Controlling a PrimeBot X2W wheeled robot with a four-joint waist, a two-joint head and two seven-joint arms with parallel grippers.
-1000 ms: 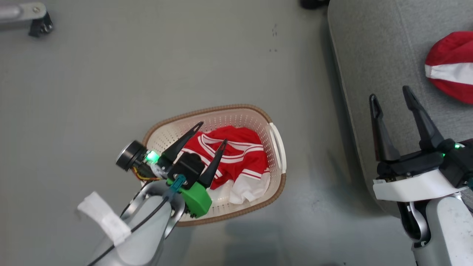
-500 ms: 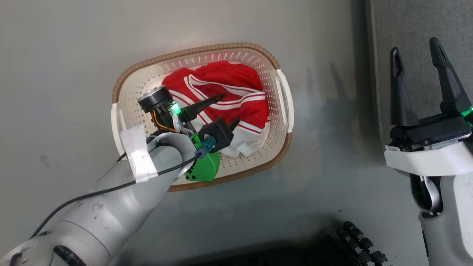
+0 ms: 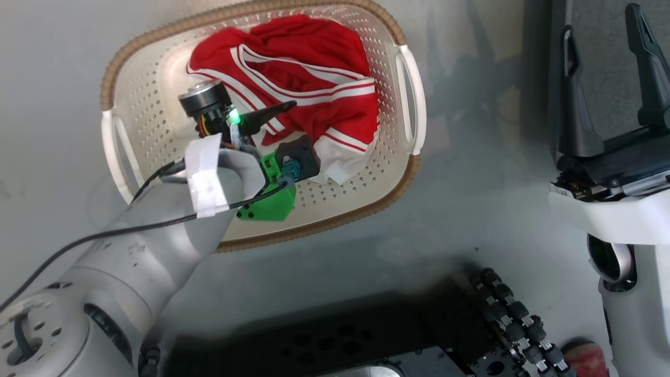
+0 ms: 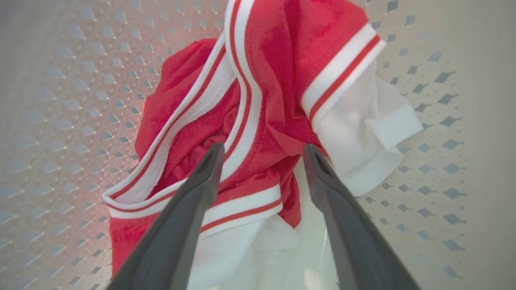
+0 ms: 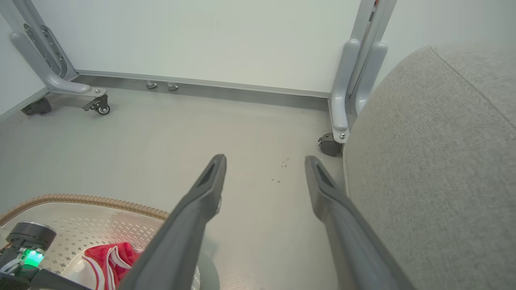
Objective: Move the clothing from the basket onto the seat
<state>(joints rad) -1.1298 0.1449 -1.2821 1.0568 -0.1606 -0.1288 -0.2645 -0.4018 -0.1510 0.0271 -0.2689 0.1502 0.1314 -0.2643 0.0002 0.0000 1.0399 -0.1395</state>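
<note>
left gripper (image 4: 263, 147) is down inside the basket (image 3: 152, 110), jaws spread wide w/ nothing pinched between them. in the left wrist view both tips sit right over the clothing (image 4: 274, 72): one by a white-striped fold, the other next to the white sleeve panel (image 4: 363, 133). can't tell if the tips actually touch the fabric. clothing is a crumpled red heap w/ white stripes, lying on the basket's perforated bottom, more toward the side w/ the white handle (image 3: 411, 99) nearest the seat (image 5: 435, 161). in the head view the left forearm crosses the near rim and covers part of the heap. basket stands on the grey floor (image 5: 181, 133), beside the seat but apart from it, a strip of floor between them. right gripper (image 3: 601, 21) is held up at the seat's edge, jaws wide apart, empty. right wrist view has its fingers pointing over bare floor, seat cushion to the right, basket rim at lower left, castored grey frame legs (image 5: 342, 100) along the wall behind.
</note>
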